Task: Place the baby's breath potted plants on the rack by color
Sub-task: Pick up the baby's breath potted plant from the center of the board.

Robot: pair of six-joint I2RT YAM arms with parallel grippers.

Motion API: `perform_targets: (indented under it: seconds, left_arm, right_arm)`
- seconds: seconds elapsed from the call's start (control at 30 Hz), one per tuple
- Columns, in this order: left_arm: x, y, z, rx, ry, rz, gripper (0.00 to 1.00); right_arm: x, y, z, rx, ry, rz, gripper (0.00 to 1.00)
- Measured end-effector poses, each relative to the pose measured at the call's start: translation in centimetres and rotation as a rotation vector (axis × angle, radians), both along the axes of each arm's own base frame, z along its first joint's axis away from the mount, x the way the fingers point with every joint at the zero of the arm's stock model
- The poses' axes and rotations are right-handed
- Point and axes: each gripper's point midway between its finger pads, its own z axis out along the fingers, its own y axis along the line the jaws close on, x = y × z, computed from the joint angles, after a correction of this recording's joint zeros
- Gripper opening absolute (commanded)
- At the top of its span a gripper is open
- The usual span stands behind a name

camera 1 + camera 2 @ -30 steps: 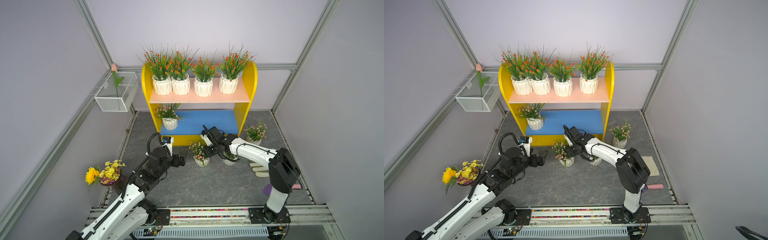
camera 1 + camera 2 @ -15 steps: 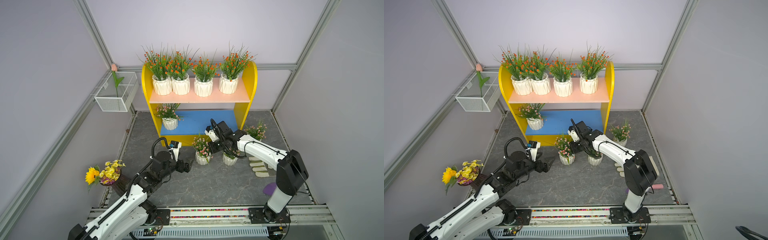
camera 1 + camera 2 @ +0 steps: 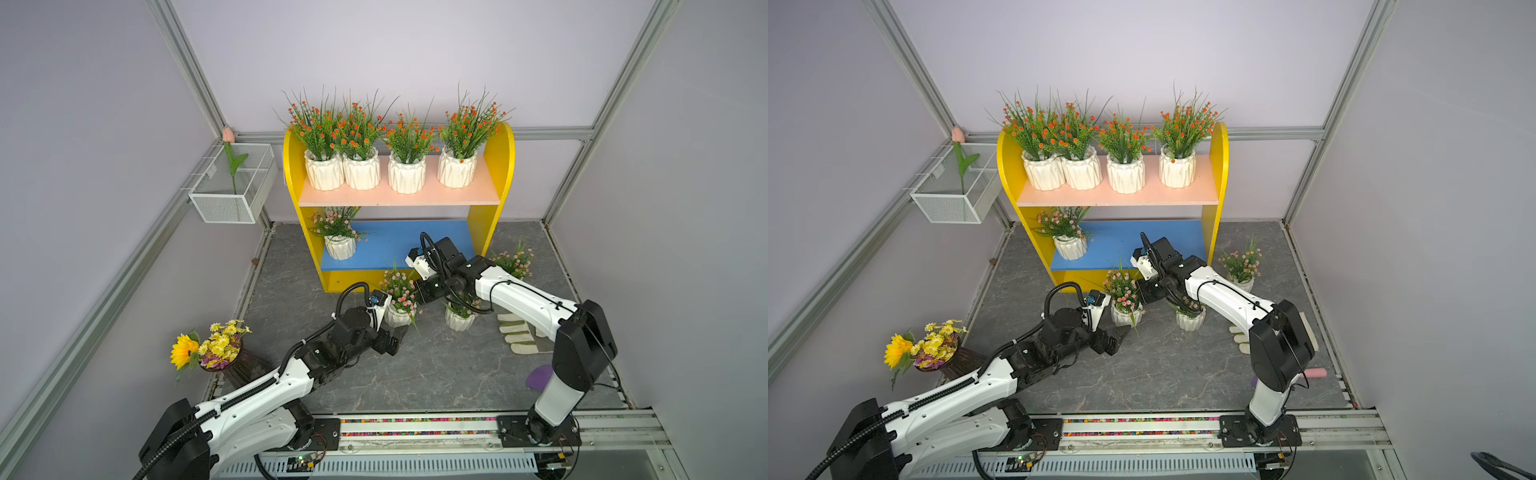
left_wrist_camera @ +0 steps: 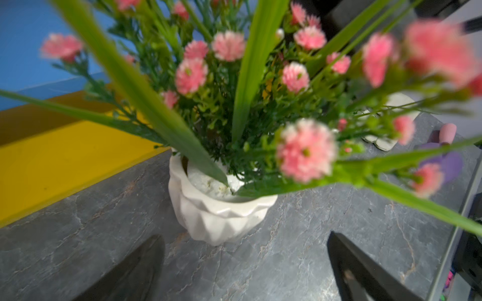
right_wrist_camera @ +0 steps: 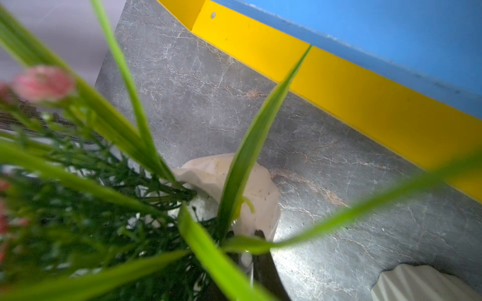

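The rack stands at the back, with several orange baby's breath potted plants on its peach upper board. One pink plant sits on the blue lower board. On the floor in front of the rack is another pink plant. My right gripper is shut on the rim of its white pot. My left gripper is open just short of that pot on its near side. A pink plant stands under my right arm. One more pink plant is to the right of the rack.
A white wire basket holding a tulip hangs on the left wall. A sunflower bouquet stands at the floor's left edge. White gloves and a purple tool lie on the right, by my right arm.
My left gripper has swung right, up to the near side of the pink plant in front of the rack. My right arm's elbow shifted right; its gripper stays shut at that plant.
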Motion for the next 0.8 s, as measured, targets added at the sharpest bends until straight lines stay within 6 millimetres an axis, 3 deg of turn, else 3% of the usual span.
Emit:
perform_targets:
  seconds: [0.13, 0.37, 0.8]
  left_arm:
    - [0.4, -0.6, 0.2, 0.008, -0.044, 0.011, 1.0]
    - [1.3, -1.2, -1.1, 0.045, -0.056, 0.027, 1.0]
    - [2.7, -2.2, -1.5, 0.048, -0.109, 0.076, 1.0]
  right_arm:
    - [-0.4, 0.2, 0.2, 0.013, 0.013, 0.012, 0.1]
    - [-0.8, 0.2, 1.2, 0.036, 0.012, 0.023, 0.1]
    - [-1.2, 0.0, 1.2, 0.044, 0.037, 0.023, 0.1]
